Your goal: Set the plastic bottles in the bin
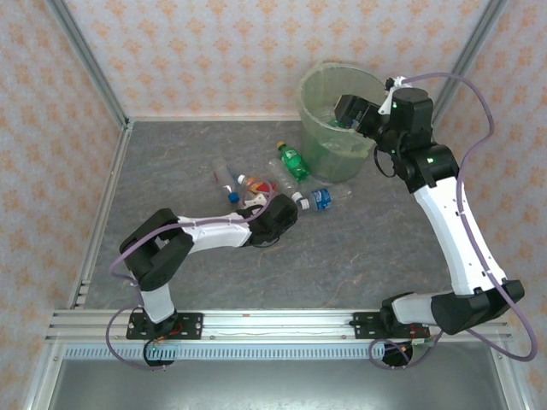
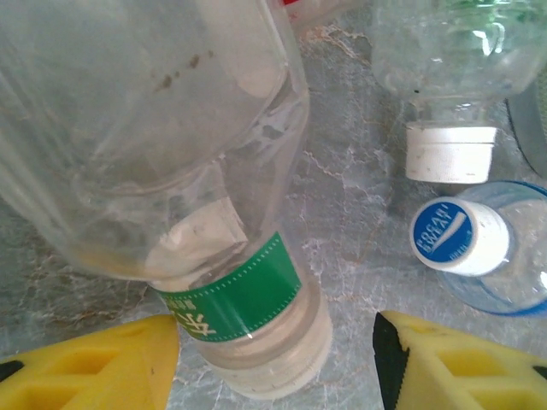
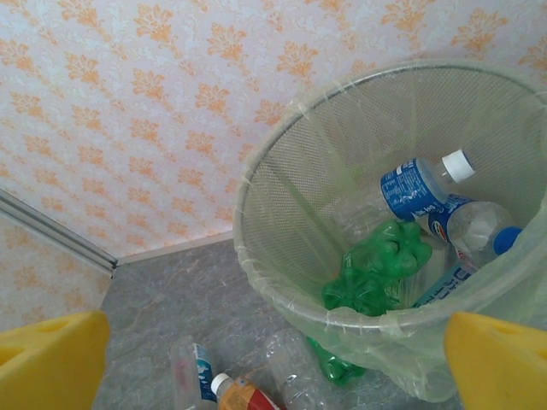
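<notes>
Several plastic bottles lie on the grey table left of the bin [image 1: 309,109]: a green one [image 1: 293,161], a blue-labelled one [image 1: 323,198], a red-labelled one [image 1: 259,184] and a clear one [image 1: 226,182]. My left gripper [image 1: 275,224] is low over this cluster. Its yellow fingers [image 2: 102,363] stand apart on either side of the neck of a clear bottle with a green label [image 2: 231,295]; a gap shows at the right finger. My right gripper [image 3: 278,342] hangs open above the bin's rim [image 3: 256,256], holding nothing. Inside lie a blue-labelled bottle [image 3: 412,190] and a crushed green one [image 3: 376,269].
A white-capped bottle [image 2: 450,152] and a blue-capped bottle [image 2: 453,235] lie just right of the left fingers. Patterned walls and metal frame rails [image 1: 90,77] enclose the table on three sides. Bare grey surface stretches in front of the cluster, toward the arm bases.
</notes>
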